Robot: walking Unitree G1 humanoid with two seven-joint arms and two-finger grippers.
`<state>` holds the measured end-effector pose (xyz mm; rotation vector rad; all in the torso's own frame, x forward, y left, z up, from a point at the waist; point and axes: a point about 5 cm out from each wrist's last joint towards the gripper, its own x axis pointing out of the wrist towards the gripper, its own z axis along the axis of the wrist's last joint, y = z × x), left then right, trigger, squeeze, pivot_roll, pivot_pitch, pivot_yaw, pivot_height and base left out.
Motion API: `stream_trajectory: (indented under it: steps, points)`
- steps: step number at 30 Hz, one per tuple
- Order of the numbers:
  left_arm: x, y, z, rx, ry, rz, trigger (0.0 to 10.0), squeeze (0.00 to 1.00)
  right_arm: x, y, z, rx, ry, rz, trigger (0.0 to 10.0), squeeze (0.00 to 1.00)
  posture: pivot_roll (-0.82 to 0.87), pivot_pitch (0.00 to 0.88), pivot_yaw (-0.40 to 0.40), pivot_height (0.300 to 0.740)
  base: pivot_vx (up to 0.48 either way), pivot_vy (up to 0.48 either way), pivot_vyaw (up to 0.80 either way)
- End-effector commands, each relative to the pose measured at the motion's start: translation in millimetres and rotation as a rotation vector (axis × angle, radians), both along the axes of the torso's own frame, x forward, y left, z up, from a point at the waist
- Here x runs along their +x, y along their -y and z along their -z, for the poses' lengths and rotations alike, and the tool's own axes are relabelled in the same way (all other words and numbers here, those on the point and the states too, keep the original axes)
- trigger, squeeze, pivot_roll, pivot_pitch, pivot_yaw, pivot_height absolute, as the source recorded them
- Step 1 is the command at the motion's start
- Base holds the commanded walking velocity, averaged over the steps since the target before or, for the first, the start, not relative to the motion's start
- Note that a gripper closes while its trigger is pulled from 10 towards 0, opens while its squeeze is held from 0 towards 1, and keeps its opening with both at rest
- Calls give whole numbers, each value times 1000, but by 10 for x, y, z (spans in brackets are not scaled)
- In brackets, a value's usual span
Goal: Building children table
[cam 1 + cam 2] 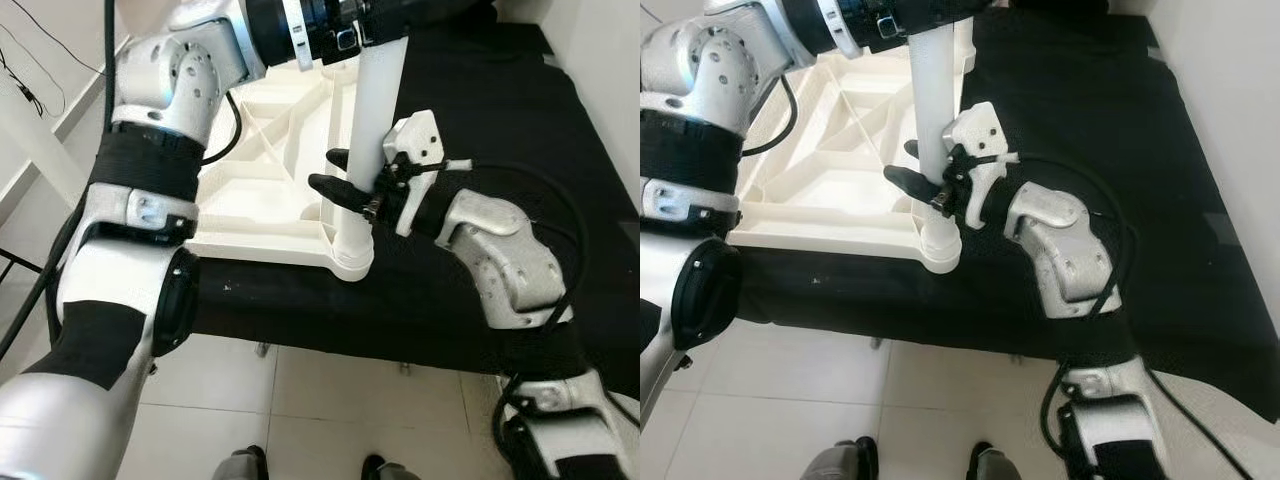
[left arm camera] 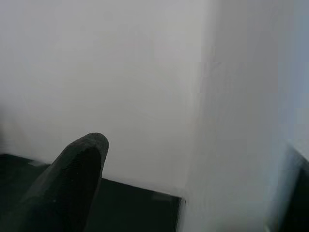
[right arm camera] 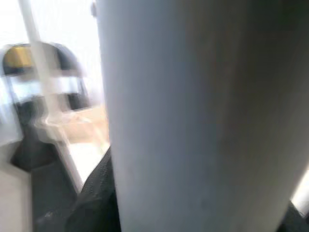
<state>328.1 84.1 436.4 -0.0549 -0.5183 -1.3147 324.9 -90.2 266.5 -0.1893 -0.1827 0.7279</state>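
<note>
- The right fingers [image 1: 352, 182] are closed around a white table leg [image 1: 372, 110]; one black finger [image 1: 335, 190] crosses its near side low down and the other sits at about 12 o'clock from it. The right wrist view has the leg's pale surface pressed up close between the two fingers, which fits a firm hold.
- That hold sits just above the round corner socket [image 1: 352, 258] of the white tabletop [image 1: 262, 150], and the leg stands upright in the socket. Gripping low probably steadies the leg while it is seated or turned home.
- The left wrist shows near the top of the same leg at about 12 o'clock in the head views. The left fingers do not grip it. The left wrist view gives one dark finger [image 2: 72, 179] beside a pale wall and black cloth.
- The right hand's low hold would keep the leg straight over the socket, which I judge is the reason for this pose.
- The tabletop lies upside down, ribbed underside up, so its sockets face upward for the legs.
- It rests on a black cloth [image 1: 500, 110] that covers a raised surface, with the worked corner near the front edge at about 6 o'clock.
- No containers are in sight.
- Below that edge lies a pale tiled floor [image 1: 300, 400].
</note>
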Motion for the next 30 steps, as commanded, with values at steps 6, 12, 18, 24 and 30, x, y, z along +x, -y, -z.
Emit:
stream_trajectory:
  steps: [6, 12, 18, 24, 30]
  points:
    - [-251, -390, 287, -58, -73, -100, 10000, 1000, -96, 48, 802, -10, -278, 575, 0, 0, 101, 273, -27, 740, 0, 0, 0]
    - [-395, -521, 892, -14, -217, -198, 10000, 1000, -28, 47, 790, 49, -300, 622, 0, 0, 106, 276, -28, 740, 0, 0, 0]
    - [-530, -627, 1296, -31, -331, -307, 10000, 1000, -9, 170, 753, 53, -287, 696, 0, 0, 102, 281, -22, 740, 0, 0, 0]
    - [-759, -509, 1725, -41, -466, -360, 10000, 1000, 20, 227, 646, 70, -255, 720, 0, 0, 97, 281, -16, 740, 0, 0, 0]
    - [-939, -359, 2006, -40, -537, -429, 10000, 0, 79, 312, 498, 100, -205, 708, 1922, 0, 95, 281, -12, 740, 0, 0, 0]
